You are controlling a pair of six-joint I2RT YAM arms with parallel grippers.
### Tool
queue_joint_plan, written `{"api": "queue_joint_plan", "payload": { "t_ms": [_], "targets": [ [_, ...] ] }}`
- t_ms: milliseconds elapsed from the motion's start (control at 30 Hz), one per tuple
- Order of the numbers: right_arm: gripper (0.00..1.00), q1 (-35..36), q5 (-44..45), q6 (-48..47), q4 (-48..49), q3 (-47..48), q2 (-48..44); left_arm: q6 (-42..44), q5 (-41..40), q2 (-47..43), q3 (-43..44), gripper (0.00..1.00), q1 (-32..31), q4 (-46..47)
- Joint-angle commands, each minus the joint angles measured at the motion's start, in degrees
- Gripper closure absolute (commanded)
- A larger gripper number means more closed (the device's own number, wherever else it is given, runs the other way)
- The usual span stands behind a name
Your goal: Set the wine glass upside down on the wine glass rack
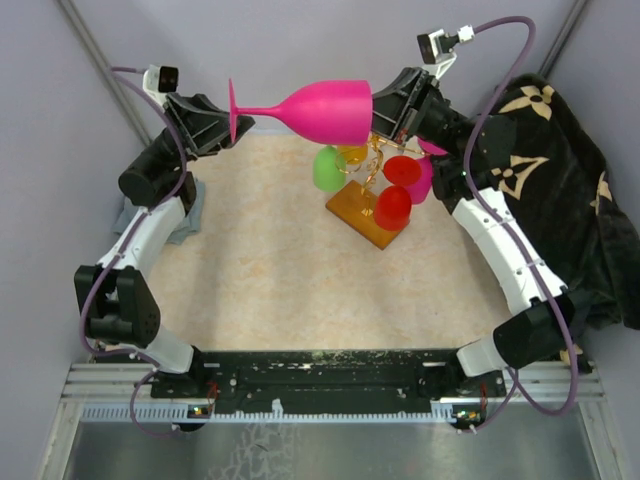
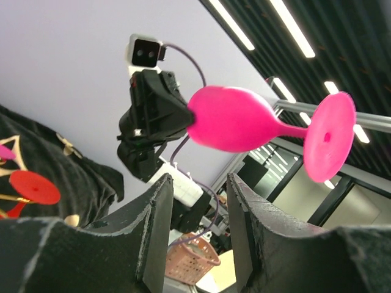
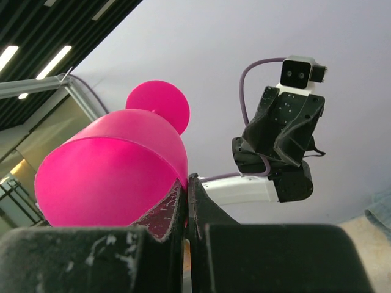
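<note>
A bright pink wine glass (image 1: pixel 325 108) (image 2: pixel 235 119) (image 3: pixel 104 171) hangs sideways above the table's back, bowl to the right and round foot to the left. My right gripper (image 1: pixel 377 112) (image 3: pixel 188 183) is shut on the bowl's rim, with one finger inside the bowl and one outside. My left gripper (image 1: pixel 236 126) (image 2: pixel 198 183) stands open just below the foot, nothing between its fingers. The wine glass rack (image 1: pixel 368 165), gold wire on an amber base (image 1: pixel 362 222), stands under the bowl. Green, red, orange and pink glasses hang on it.
A black cloth with gold motifs (image 1: pixel 560 160) drapes the right side. A grey-blue rag (image 1: pixel 187 226) lies by the left arm. A beige mat (image 1: pixel 280 270) covers the table. Grey walls close the back and sides.
</note>
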Motion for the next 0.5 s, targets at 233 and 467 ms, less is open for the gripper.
{"api": "queue_joint_plan", "payload": {
  "t_ms": [233, 467],
  "targets": [
    [1.00, -0.31, -0.72, 3.46, 8.92, 2.62, 2.46, -5.30, -6.92, -3.55, 3.13, 0.55, 0.21, 14.46],
    [1.00, -0.28, -0.37, 4.51, 10.46, 3.02, 4.62, -5.57, -9.13, -6.17, 1.48, 0.57, 0.17, 14.39]
  ]
}}
